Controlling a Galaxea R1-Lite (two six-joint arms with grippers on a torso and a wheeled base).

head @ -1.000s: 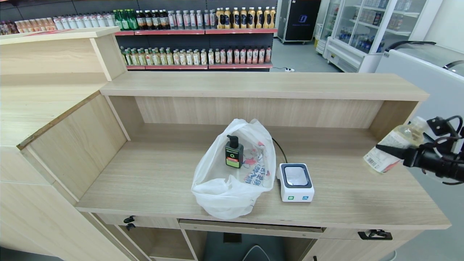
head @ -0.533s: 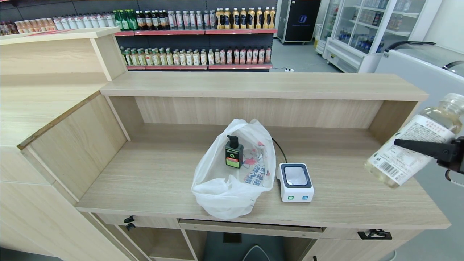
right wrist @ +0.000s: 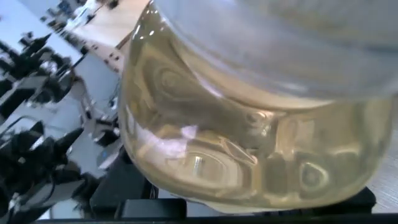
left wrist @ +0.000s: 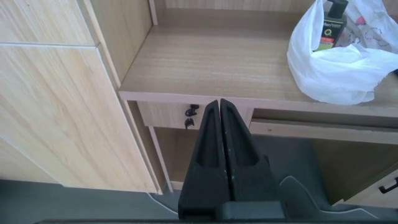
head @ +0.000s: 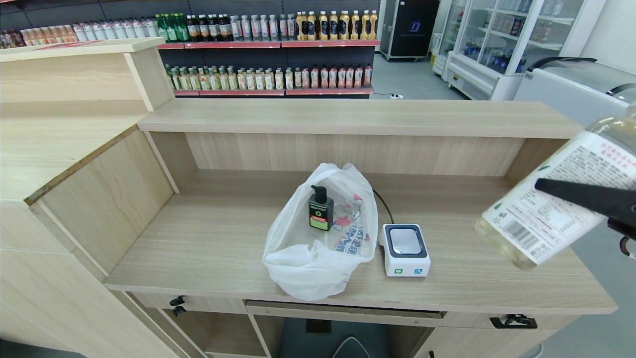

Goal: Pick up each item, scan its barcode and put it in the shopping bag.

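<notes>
Right gripper [head: 552,193] clamps the bottle [head: 546,223], tilted base-down above the right end of the counter [head: 472,283]; I judge this angle leaves the barcode [head: 522,235] facing up, away from the scanner [head: 405,247]. Beyond, the shopping bag [head: 308,258] stands open just beside the scanner, ready to receive it.

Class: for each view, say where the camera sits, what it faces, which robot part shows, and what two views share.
Head view: on the head, facing forward and down at the counter, shopping bag and scanner; the right tool holds a bottle.
Left wrist view: on the left wrist, facing past the shut left tool to the counter's edge.
Right wrist view: on the right wrist, close on the bottle's top.
Shared: head and left wrist views both show the shopping bag.
</notes>
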